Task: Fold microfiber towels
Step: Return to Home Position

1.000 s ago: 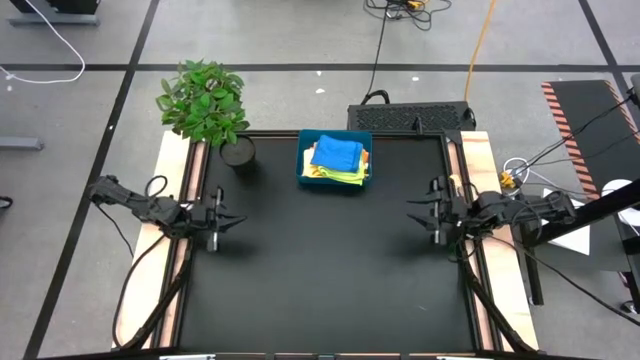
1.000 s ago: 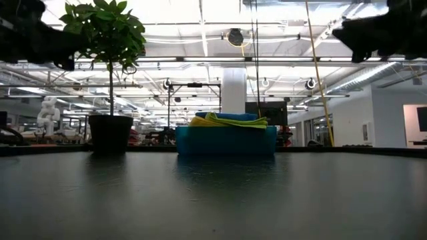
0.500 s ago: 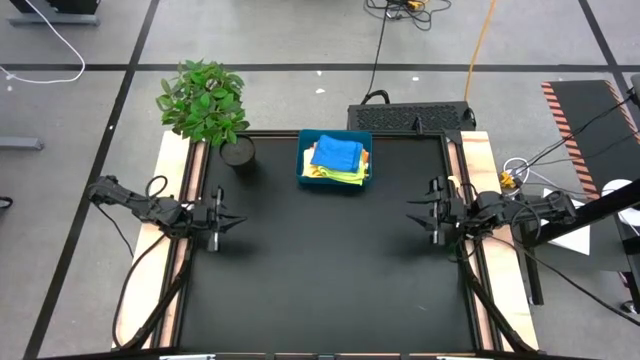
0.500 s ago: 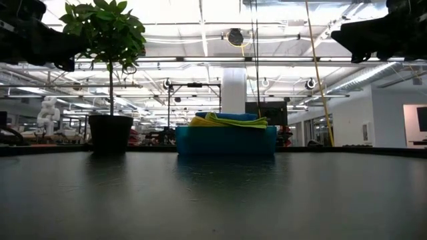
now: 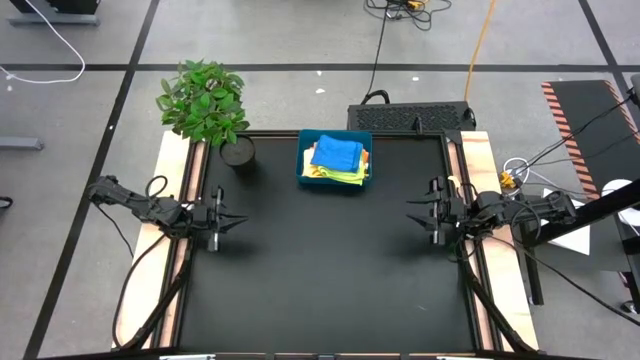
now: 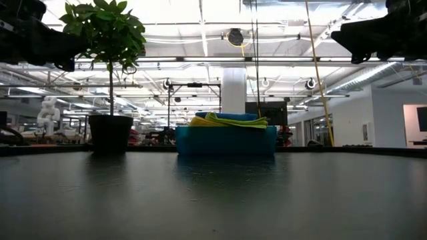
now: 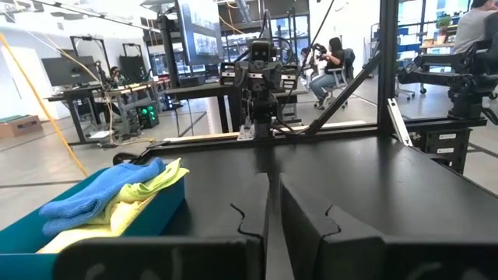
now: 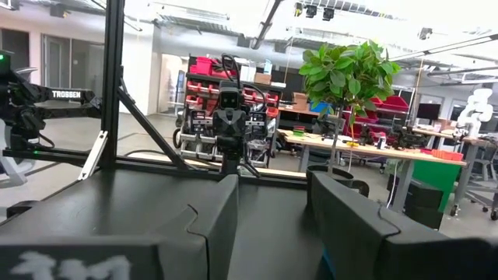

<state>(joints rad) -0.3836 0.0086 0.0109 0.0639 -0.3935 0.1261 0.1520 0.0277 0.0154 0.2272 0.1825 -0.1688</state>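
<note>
Jaws: left gripper (image 5: 236, 222) together, right gripper (image 5: 413, 216) apart. We find nothing moved; towels (image 5: 337, 156) stacked in upper-centre tray (image 5: 335, 186), job apparently finished.

Both my arms (image 5: 140, 203) are dark and jointed, trailing looped black cables (image 5: 133, 285); left hand (image 5: 228, 220) and right hand (image 5: 418, 218) carry blocky matte-black notched fingers (image 8: 194, 225).
</note>
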